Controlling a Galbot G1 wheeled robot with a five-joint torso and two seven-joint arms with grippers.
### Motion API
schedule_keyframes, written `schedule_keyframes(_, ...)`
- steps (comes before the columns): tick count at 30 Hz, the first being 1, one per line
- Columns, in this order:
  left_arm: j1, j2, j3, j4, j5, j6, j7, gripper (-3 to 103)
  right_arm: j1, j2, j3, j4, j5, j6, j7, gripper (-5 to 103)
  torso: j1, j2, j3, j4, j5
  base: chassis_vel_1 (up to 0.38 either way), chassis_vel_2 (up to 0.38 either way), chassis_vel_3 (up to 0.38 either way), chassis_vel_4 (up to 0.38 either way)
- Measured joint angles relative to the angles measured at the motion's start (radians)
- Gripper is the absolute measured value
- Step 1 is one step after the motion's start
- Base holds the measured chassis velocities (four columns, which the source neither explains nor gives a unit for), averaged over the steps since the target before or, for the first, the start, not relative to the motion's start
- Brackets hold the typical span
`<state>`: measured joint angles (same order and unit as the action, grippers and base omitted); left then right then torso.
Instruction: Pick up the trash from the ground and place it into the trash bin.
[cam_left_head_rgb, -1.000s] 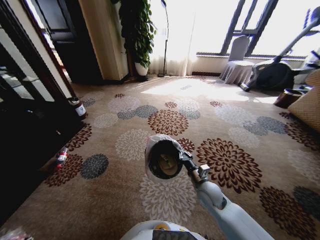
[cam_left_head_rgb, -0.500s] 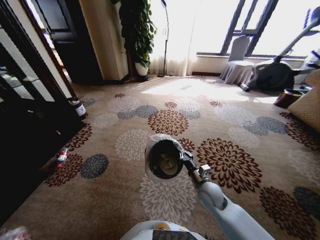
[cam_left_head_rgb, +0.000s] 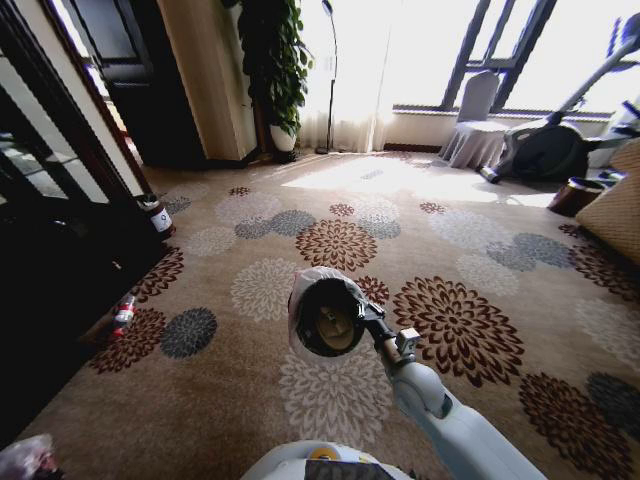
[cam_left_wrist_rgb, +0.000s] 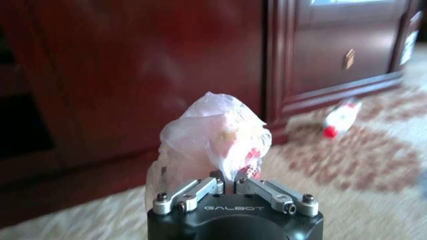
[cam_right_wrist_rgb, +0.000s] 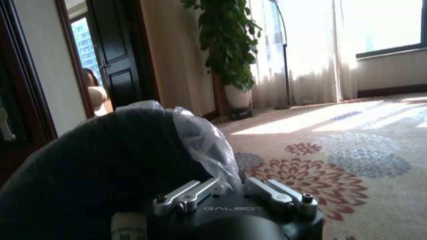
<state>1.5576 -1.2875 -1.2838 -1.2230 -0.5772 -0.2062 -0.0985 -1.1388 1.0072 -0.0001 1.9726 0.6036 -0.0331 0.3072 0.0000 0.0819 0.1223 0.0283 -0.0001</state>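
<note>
At about eight o'clock in the head view, the left gripper pinched a wad of clear plastic film. A small bottle lay at nine o'clock beside the dark cabinet. At centre, the right gripper was clamped on the trash bin rim, mouth tilted toward the camera, something pale inside. The step looked like picking up the film; next, it needs bringing over the bin's mouth.

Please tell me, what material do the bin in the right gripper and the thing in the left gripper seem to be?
The trash bin looks like matte black plastic, lined with a thin translucent bag that wrinkles and shines. The left gripper pinches crumpled clear plastic film, probably a wrapper; reddish colour shows through it.
</note>
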Motion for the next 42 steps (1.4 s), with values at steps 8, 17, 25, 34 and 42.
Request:
schedule_keyframes(8, 0.050, -0.006, 0.026, -0.293, -0.098, -0.124, 0.185, 1, 0.121, 0.030, -0.071, -0.084, 0.039, -0.038, 0.040, 0, 0.000, 0.000, 0.000, 0.0001, 0.0000, 0.000, 0.000, 0.000, 0.000)
schedule_keyframes(17, 0.044, 0.091, 0.159, -0.645, -0.273, -0.078, 0.319, 1, 0.316, 0.086, -0.210, -0.214, 0.105, -0.071, 0.099, 0, 0.000, 0.000, 0.000, -0.0004, 0.0000, 0.000, 0.000, 0.000, 0.000)
schedule_keyframes(25, 0.006, 0.190, 0.292, -0.903, -0.583, 0.126, 0.309, 1, 0.542, 0.222, -0.332, -0.384, 0.184, -0.080, 0.164, 0, 0.000, 0.000, 0.000, 0.0000, -0.0003, 0.000, 0.000, 0.000, 0.000)
schedule_keyframes(34, 0.001, 0.183, 0.353, -1.178, -1.007, 0.350, 0.149, 1, 0.730, 0.509, -0.372, -0.744, 0.053, 0.065, 0.143, 0, 0.000, 0.000, 0.000, 0.0004, 0.0000, 0.000, 0.000, 0.000, 0.000)
schedule_keyframes(42, -0.003, 0.135, 0.357, -1.213, -1.191, 0.398, 0.040, 1, 0.798, 0.608, -0.358, -0.892, -0.019, 0.162, 0.133, 0, 0.000, 0.000, 0.000, -0.0005, -0.0004, 0.000, 0.000, 0.000, 0.000)
